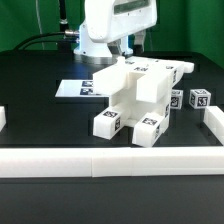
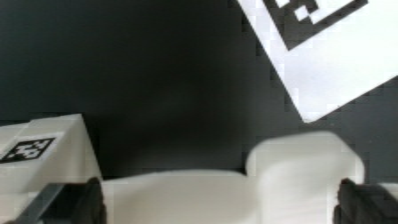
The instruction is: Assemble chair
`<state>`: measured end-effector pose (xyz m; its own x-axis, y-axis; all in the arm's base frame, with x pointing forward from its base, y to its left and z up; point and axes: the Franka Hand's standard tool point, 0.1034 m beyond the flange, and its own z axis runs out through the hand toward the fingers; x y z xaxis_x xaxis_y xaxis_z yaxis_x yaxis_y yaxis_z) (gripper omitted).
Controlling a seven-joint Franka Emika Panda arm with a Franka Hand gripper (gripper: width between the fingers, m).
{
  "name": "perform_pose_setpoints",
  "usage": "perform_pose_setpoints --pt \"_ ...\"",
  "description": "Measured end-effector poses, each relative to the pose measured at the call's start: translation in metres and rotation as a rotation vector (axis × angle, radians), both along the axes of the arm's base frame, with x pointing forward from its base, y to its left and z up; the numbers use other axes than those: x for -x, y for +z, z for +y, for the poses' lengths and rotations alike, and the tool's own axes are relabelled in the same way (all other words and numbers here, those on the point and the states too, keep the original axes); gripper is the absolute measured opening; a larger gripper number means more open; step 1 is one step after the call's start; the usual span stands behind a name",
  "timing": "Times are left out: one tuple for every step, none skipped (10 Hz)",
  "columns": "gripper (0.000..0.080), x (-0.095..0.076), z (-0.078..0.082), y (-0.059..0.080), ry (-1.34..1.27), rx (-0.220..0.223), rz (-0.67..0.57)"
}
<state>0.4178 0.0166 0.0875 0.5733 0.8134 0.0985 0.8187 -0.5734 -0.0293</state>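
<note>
The white chair (image 1: 138,92) lies partly assembled in the middle of the table, blocky parts joined, tags on its feet. My gripper (image 1: 128,48) hangs over its far top part. In the wrist view my gripper (image 2: 217,205) straddles a rounded white chair part (image 2: 231,195). The dark fingertips (image 2: 75,203) stand wide apart at either side of the part, which fills the gap between them. The jaws look open. Another tagged chair part (image 2: 36,148) shows beside it. Two short tagged posts (image 1: 189,99) lie loose at the exterior view's right.
The marker board (image 1: 80,88) lies flat behind the chair at the exterior view's left and shows in the wrist view (image 2: 329,45). Long low white border rails (image 1: 110,158) run along the front and both sides. Black cables trail at the back.
</note>
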Motion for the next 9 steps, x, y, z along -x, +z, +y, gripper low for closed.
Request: perform_pose_setpoints --pt "0.0648 0.000 -0.003 -0.001 -0.002 0.004 0.000" --pt "0.0648 0.000 -0.004 -0.001 -0.005 0.004 0.001" --pt "0.0648 0.000 -0.004 -0.001 -0.005 0.004 0.001" --pt "0.0648 0.000 -0.004 -0.001 -0.006 0.004 0.001" --pt "0.0648 0.000 -0.009 -0.002 0.018 0.009 -0.006" --pt "0.0648 0.002 -0.020 -0.004 0.024 0.018 -0.014" --pt "0.0648 0.004 -0.027 -0.010 0.023 0.028 -0.012" --pt "0.0648 0.006 -0.034 -0.018 0.021 0.039 -0.006" --pt "0.0648 0.009 -0.036 -0.024 0.013 0.045 0.006"
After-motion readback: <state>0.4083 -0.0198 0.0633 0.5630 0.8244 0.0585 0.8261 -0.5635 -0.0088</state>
